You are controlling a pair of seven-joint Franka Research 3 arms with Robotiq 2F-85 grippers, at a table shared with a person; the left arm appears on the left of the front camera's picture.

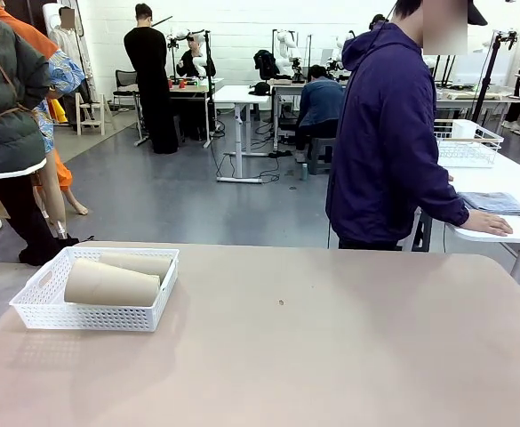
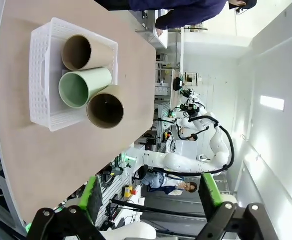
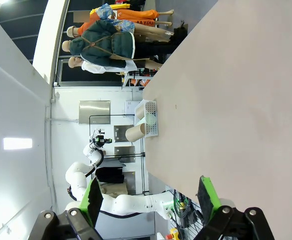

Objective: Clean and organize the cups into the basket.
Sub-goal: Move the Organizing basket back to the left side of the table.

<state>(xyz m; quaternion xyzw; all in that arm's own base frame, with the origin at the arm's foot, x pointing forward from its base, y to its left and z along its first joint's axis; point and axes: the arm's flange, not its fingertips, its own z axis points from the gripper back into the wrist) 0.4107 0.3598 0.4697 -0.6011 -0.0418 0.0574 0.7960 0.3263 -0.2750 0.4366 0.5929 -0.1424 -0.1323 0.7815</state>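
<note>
My left gripper (image 2: pixel 148 200) and right gripper (image 3: pixel 150 197) both stand wide open, holding nothing, well above the table (image 1: pixel 331 356). The white lattice basket (image 1: pixel 42 311) sits near the table's left edge with three cups lying on their sides in it: two kraft brown cups (image 2: pixel 83 51) (image 2: pixel 106 107) flank the mint green cup (image 2: pixel 81 87). One brown cup juts over the basket's rim; a careless nudge could roll it out.

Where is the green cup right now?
The green cup lies on its side in the white basket, between two brown cups, at the table's left end in the front view.
</note>
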